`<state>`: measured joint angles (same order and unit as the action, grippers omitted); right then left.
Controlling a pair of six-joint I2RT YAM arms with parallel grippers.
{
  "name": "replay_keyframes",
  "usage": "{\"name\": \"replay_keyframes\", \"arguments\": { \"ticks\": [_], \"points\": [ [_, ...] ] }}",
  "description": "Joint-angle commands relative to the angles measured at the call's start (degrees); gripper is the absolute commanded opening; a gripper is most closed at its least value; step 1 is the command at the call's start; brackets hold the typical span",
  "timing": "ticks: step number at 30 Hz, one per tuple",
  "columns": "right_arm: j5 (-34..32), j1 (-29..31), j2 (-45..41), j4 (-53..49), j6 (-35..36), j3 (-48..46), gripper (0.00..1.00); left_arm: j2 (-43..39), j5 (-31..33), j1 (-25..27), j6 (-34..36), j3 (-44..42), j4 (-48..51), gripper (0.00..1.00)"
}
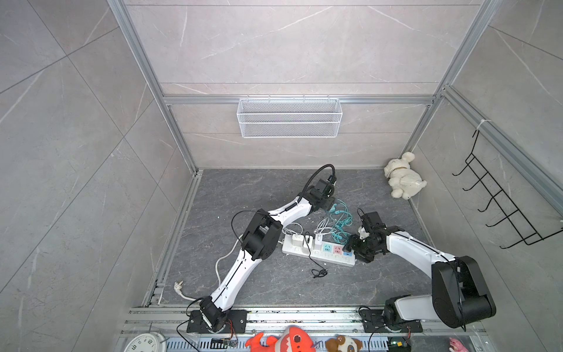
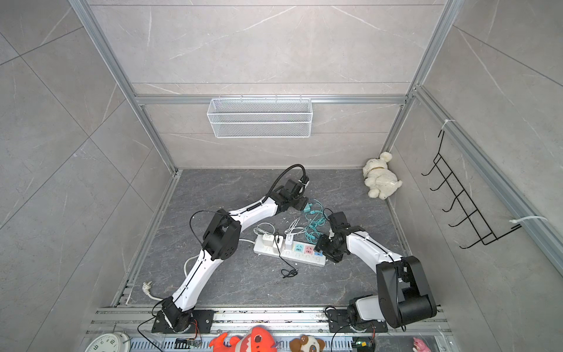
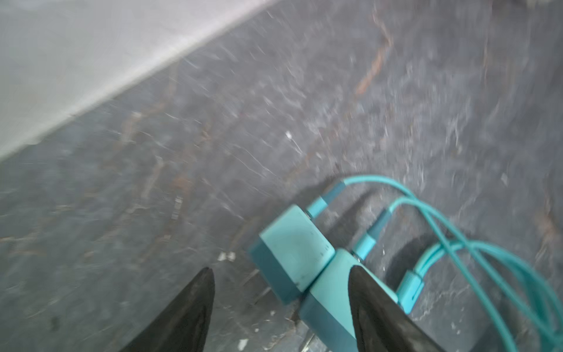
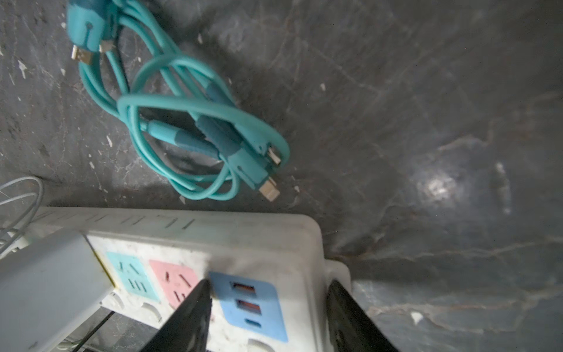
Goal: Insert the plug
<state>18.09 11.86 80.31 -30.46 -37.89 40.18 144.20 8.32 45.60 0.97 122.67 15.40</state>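
Down at the floor, the left gripper has its jaws spread. One finger has only bare floor beside it, while the other crosses in front of the teal plug. No pinch here, and whether that finger touches the plug I can't tell. A second teal plug sits hard against the first, each with a teal lead pushed into it. This view is smeared, so finer detail is lost.

In both top views the two plugs lie beyond the back edge of the strip and apart from it. The tangle of teal cables sprawls between plugs and strip.

Over to the right gripper: jaws parted, straddling the strip's USB end. One finger lies over the strip's top, right on the line between the pink socket and the blue USB panel. The other finger is at the strip's very end. The blue panel shows in the gap, with nothing squeezed that I can see. Whether the fingers press on the strip, I can't say.

Along the strip from there, the teal socket is open beside the pink one. Next to it a white charger is plugged in. Further toward the strip's other end come a black lead, trailing off the front edge into a small coil, and another white charger. Loose USB tips of the teal cables rest just behind the strip's USB end.
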Motion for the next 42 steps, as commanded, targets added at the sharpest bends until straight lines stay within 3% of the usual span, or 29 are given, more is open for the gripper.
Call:
{"name": "replay_keyframes", "arguments": {
  "ticks": [1,9,15,28,37,42],
  "points": [
    [5.6,0.2,1.8,3.9,-0.7,0.4,0.61,0.1,-4.8,-0.3,4.9,2.7,4.8,0.71],
    [12.0,0.5,5.4,9.6,-2.3,0.2,0.61,-3.5,-7.7,-2.6,6.8,-5.0,0.6,0.7],
    [18.7,3.1,8.3,18.9,-8.7,-0.8,0.62,-3.8,-11.3,-3.8,10.2,-5.9,1.1,0.72],
    [7.9,2.6,6.9,8.7,-4.8,3.8,0.67,-4.2,-20.6,-4.5,16.1,-6.9,2.3,0.72],
    [7.8,-2.7,3.4,5.6,-1.9,4.7,0.67,-5.7,-25.1,-4.4,17.2,-8.8,0.8,0.72],
    [8.5,-5.9,0.7,3.2,0.6,4.6,0.67,-5.2,-23.8,-4.2,17.6,-8.7,-0.2,0.72]
  ]
}}
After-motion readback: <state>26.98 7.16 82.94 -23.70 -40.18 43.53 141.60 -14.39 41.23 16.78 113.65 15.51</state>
